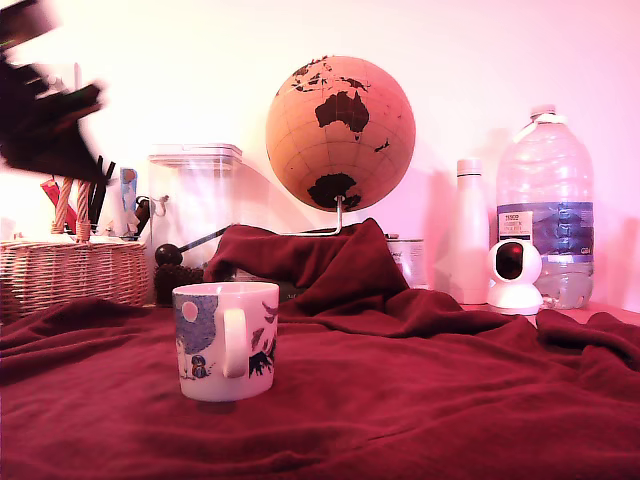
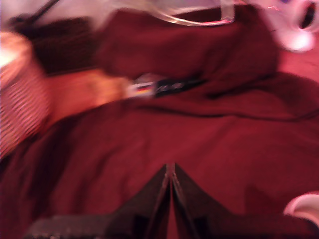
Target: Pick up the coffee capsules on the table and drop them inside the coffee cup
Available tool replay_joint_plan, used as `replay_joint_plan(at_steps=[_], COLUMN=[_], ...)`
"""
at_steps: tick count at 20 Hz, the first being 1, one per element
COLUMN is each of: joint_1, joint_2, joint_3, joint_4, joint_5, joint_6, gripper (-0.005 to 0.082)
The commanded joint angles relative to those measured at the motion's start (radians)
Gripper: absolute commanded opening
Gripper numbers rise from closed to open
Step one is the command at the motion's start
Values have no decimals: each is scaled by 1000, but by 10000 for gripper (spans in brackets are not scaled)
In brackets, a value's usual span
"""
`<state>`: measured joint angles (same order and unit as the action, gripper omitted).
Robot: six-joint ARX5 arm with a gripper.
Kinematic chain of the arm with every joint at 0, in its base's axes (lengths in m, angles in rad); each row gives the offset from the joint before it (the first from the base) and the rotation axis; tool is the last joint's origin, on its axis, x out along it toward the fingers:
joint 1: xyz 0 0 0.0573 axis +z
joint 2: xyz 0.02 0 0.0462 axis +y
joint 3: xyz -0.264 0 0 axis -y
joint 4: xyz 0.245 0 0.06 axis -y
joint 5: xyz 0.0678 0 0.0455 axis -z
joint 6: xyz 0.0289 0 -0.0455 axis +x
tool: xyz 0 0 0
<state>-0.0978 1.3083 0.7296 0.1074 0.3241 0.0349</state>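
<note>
The coffee cup (image 1: 226, 340), a white mug with blue and black figures, stands on the deep-red cloth table (image 1: 420, 400) left of centre in the exterior view; its rim (image 2: 305, 204) shows at the edge of the wrist view. My gripper (image 2: 170, 168) hangs high above the cloth with its dark fingers pressed together, shut, and nothing visible between them. In the exterior view the arm (image 1: 45, 120) is a dark blur at the upper left, above the basket. No coffee capsules are in view.
A wicker basket (image 1: 70, 275) sits at the exterior view's left. Behind the mug stand a clear canister (image 1: 195, 210), a globe (image 1: 340, 130) and a raised fold of cloth (image 1: 330, 260). A white bottle (image 1: 470, 230), a small white camera (image 1: 515, 275) and a large water bottle (image 1: 548, 210) stand at the right.
</note>
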Motion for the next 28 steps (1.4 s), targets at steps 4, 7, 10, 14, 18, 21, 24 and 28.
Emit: replay_joint_plan(at_steps=[4, 7, 10, 14, 18, 21, 24, 28], joint_1=[89, 119, 122, 121, 116, 101, 70, 7], joint_2=[-26, -67, -127, -209, -310, -385, -443, -501], joint_3=[-166, -278, -378, -494, -613, -669, -698, -707], joint_4=[131, 223, 285, 330, 388, 388, 366, 296], joint_5=[6, 6, 7, 1, -20, -19, -22, -98], joint_6=[-32, -63, -101, -124, -196, -209, -240, -245], gripper=[-19, -19, -19, -19, -19, -19, -19, -19])
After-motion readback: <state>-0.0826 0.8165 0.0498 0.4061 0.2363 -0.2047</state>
